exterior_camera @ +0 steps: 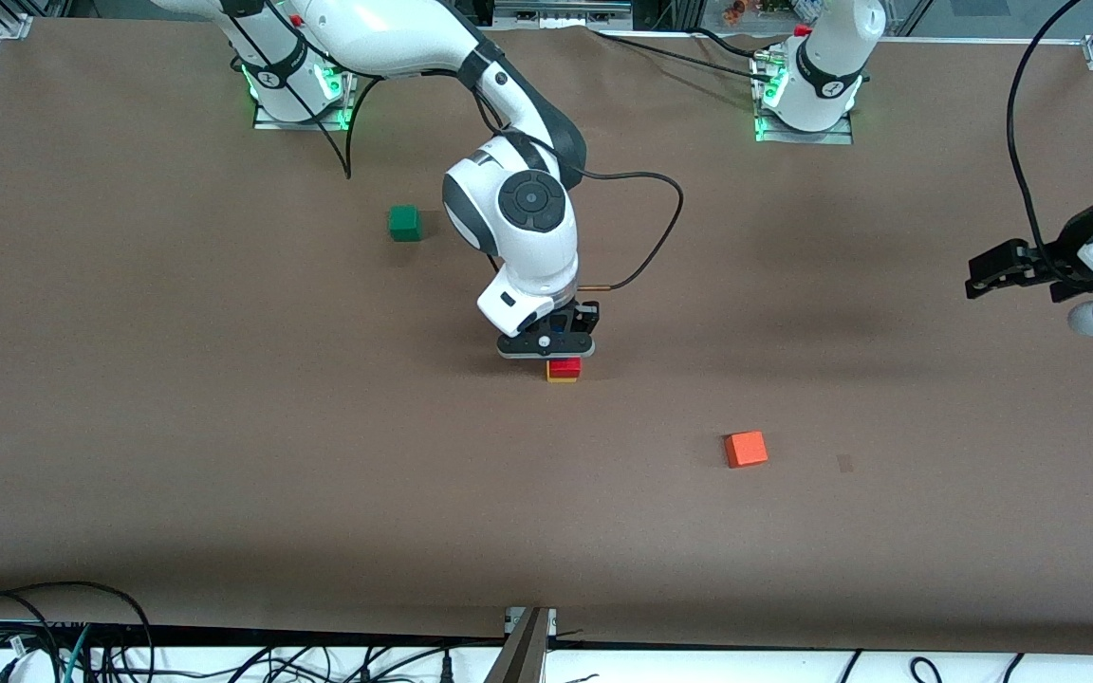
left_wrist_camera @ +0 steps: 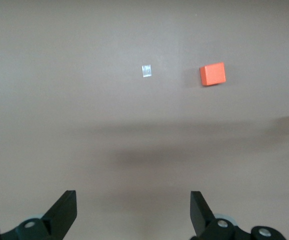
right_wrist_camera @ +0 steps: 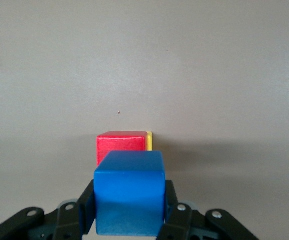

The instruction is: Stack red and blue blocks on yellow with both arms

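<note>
Front view shows my right gripper (exterior_camera: 546, 343) low over the middle of the table (exterior_camera: 224, 427), right above a little stack of two blocks. My right gripper squeezes the blue block (right_wrist_camera: 129, 192) between its two black fingers (right_wrist_camera: 87, 207), and my right wrist view shows that block up close. Just under it sits the red block (exterior_camera: 565, 366), and the red block rests on top of the yellow block (exterior_camera: 563, 378). In my right wrist view, only a thin strip of the yellow one peeks out beside the red one. I cannot tell if the blue block touches the red block or floats just above it. My left gripper (exterior_camera: 992, 270) waits up in the air over the left arm's end of the table, holding nothing, with its two fingers (left_wrist_camera: 64, 212) spread wide apart. An orange block (exterior_camera: 746, 449) lies by itself on the table, nearer to the front camera than the stack and toward the left arm's end. A green block (exterior_camera: 404, 223) lies farther from the front camera than the stack, toward the right arm's end. A tiny pale square mark (left_wrist_camera: 146, 71) sits on the table near the orange block.
</note>
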Tool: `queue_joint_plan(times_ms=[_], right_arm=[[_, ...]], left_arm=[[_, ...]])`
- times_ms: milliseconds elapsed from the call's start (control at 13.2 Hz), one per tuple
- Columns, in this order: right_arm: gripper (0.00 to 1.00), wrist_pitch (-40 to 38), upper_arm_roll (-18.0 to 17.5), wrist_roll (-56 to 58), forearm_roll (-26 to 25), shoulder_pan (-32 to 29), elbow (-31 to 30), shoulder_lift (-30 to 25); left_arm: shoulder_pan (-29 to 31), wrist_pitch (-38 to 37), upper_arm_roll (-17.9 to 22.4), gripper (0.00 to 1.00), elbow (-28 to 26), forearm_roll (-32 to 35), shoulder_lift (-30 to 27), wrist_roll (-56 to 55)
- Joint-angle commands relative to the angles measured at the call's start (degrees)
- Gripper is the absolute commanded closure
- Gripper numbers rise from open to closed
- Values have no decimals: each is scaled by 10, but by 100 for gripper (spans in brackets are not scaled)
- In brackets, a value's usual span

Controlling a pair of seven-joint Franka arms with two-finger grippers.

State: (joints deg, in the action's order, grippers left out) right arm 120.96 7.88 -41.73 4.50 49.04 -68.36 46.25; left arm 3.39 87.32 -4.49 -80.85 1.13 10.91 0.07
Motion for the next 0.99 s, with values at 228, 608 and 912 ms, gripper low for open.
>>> queue_joint_plan(times_ms=[228,608,912], right_arm=[[78,0,9,-17,-10,11,31,23],[75,9,8,-17,-15,14,31,26],[72,18,9,-18,-15,14,31,30]], left_arm=[[-3,5,1,0,-27,-12,-12,12],[1,5,1,0,-20,-12,-8,15],[0,6,1,0,-18,-12,-7,14]])
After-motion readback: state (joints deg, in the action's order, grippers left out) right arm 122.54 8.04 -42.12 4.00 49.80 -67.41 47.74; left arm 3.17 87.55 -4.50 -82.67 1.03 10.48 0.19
